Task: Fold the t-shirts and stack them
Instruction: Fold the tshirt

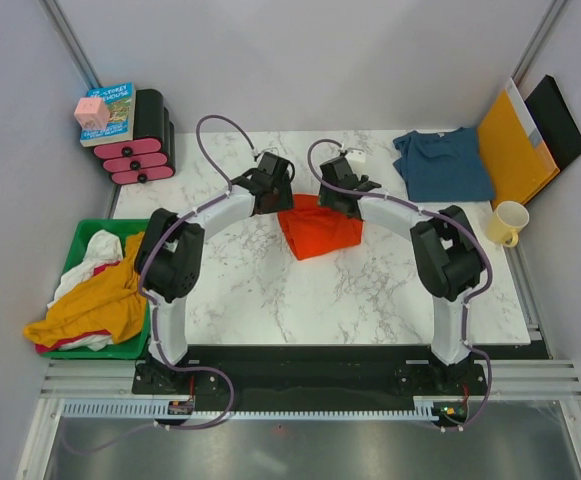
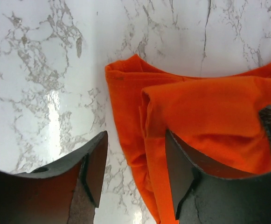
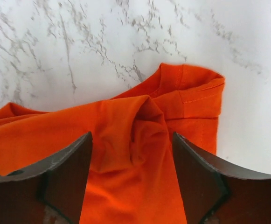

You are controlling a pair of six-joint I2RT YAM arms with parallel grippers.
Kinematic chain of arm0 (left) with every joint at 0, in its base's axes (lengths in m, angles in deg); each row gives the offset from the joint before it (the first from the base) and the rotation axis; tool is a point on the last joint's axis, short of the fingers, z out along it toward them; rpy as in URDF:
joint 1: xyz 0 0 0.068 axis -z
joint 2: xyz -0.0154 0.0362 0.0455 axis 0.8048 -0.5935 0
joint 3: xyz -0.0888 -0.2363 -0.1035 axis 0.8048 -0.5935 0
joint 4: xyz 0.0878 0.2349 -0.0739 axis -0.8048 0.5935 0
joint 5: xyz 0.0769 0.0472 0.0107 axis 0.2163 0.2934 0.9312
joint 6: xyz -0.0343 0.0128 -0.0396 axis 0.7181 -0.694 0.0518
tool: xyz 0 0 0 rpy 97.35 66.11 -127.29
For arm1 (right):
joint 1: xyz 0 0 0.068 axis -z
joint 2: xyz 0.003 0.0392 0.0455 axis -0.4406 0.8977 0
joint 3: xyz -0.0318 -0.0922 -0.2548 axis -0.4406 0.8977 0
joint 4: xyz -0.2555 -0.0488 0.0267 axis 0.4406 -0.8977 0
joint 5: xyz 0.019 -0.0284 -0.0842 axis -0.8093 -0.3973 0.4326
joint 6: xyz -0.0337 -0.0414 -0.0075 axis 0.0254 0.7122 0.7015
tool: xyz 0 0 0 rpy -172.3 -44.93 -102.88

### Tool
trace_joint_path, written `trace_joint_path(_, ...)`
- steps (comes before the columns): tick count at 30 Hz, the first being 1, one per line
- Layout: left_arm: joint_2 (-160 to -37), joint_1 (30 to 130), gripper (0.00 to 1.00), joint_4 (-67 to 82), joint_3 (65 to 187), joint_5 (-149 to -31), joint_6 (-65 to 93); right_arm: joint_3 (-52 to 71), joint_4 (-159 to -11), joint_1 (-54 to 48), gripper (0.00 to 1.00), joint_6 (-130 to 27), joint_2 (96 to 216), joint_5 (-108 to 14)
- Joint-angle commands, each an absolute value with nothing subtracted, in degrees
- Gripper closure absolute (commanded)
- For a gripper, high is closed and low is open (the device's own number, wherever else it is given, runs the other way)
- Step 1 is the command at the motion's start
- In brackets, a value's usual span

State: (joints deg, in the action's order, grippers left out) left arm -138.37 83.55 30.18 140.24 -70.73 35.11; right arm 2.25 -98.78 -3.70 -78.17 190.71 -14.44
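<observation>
Table (image 1: 270,290): marble top, fills mid-frame in the top view, arm bases at the bottom edge. L arm (image 1: 170,270) and R arm (image 1: 448,260) both curve inward to the ctr, prob. because a two-corner fold needs a gripper on each side.

Bin (image 1: 105,226), left edge, on the table: mustard and white garments heaped in it, spilling over the rim. Likely part of this job, I'd say.

Blue shirt (image 1: 445,165), upper right: lies flat and folded, collar toward the top. Looks parked clear of the work zone. Envelope (image 1: 510,145) sits just right of it.

Orange shirt (image 1: 320,232), ctr of table: folded to a compact block where both arms reach it. In the L wrist view it (image 2: 210,116) shows layered edges at right; in the R wrist view it (image 3: 126,140) fills the lower half, its hem corner at upper right.

L gripper (image 1: 270,190) (image 2: 135,172): jaws apart, straddling the shirt's left edge, clamping nothing. R gripper (image 1: 338,190) (image 3: 133,163): jaws wide over the cloth, also holding nothing. So the fold rests on its own weight.

Judgement: orange seems done; blue is already folded.

Mug (image 1: 507,222), right edge: just a bystander.
</observation>
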Motion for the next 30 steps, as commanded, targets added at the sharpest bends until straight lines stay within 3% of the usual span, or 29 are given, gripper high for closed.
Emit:
trace_joint_path(1,-130.58,83.39,0.39,27.79,138.62,-68.72,35.84,3.76,-96.87,-4.44,0.23,-77.32,180.93,-12.63)
trace_joint_path(5,-129.0,84.53,0.44,27.27,136.69,-72.59,36.98,9.12,-96.0,-5.5,0.34,-78.63,177.48,-15.95)
trace_joint_path(6,-129.17,85.4,0.52,26.31,135.73,-73.21,37.33,10.27,-95.64,-5.58,0.53,-78.9,177.56,-16.84)
trace_joint_path(9,-130.66,87.16,0.65,24.55,134.49,-76.46,38.3,13.26,-94.94,-5.5,0.77,-79.52,179.74,-18.34)
trace_joint_path(14,-135.66,88.92,0.76,24.45,134.14,-81.11,40.06,14.84,-95.99,-5.5,0.92,-79.87,183.45,-18.34)
trace_joint_path(18,-135.94,89.72,0.8,24.98,131.69,-83.23,40.41,19.14,-96.34,-6.46,1.0,-82.5,182.66,-20.8)
trace_joint_path(30,-120.93,90.95,0.8,28.24,111.47,-78.14,42.78,31.27,-96.26,-21.22,1.0,-90.24,176.95,-19.31)
